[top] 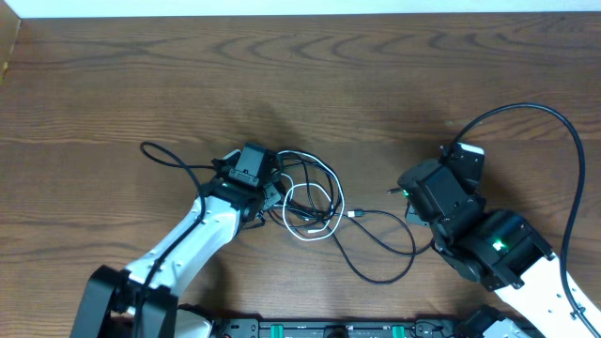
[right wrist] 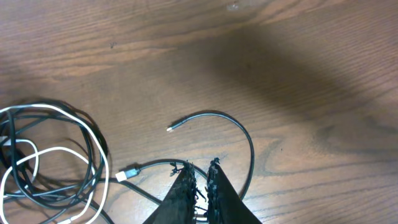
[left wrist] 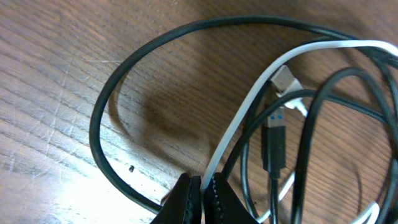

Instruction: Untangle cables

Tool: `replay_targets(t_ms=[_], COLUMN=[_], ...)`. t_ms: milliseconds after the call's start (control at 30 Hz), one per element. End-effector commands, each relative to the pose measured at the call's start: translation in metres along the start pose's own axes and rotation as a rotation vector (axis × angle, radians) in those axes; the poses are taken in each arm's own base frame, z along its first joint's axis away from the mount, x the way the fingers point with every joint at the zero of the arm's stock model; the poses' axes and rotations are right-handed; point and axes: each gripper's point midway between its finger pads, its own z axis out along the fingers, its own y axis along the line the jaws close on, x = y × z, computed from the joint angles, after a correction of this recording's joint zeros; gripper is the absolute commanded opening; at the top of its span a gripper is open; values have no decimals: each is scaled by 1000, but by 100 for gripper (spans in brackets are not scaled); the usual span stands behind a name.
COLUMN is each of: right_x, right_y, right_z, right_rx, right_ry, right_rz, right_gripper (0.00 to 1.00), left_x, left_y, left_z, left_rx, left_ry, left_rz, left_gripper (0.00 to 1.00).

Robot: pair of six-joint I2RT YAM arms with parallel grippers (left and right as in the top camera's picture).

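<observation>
The cables lie tangled mid-table: a white cable [top: 315, 228] looped through black cables [top: 324, 178]. In the left wrist view my left gripper [left wrist: 204, 184] is shut on the white cable [left wrist: 249, 109], beside its silver plug [left wrist: 285, 78] and a black plug [left wrist: 274, 135]. Overhead, the left gripper [top: 273, 195] sits at the tangle's left edge. My right gripper [right wrist: 200, 168] is shut and empty, high above a black cable [right wrist: 250, 144] that curls on the table. That cable's silver-tipped plug [right wrist: 127, 173] lies just left of the gripper. Seen from overhead, the right gripper [top: 408, 208] is right of the tangle.
The left arm's own black wire loops out to its left. The thick black wire [top: 526, 111] of the right arm arches above the table at the right. The table's front rail [top: 329, 329] runs along the near edge.
</observation>
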Motion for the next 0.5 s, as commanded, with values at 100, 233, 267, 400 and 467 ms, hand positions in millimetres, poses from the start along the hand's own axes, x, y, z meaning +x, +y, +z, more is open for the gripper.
replay_targets(t_ms=[100,233,267,400,467], right_x=[5,12,15,26,31], right_y=[7,19,23,41,48], right_z=[7,14,16,25,29], right_rx=[-4,-35,-45,-98,-113], right_ry=[41,88,104,177,208], right_rz=[5,2,0,-1,-4], right_gripper=[6,4,4,5,5], left_x=[-16,-26,-28,-36,-37], left_y=[-12,-20,-22,-27,-27], left_z=[-49,-88,-99,-139,-154], left_rx=[120,231,261,380,424], left_ry=[-98,-183,-206,-303,-335], left_rz=[23,12,14,17,11], left_gripper=[8,8,8,8,8])
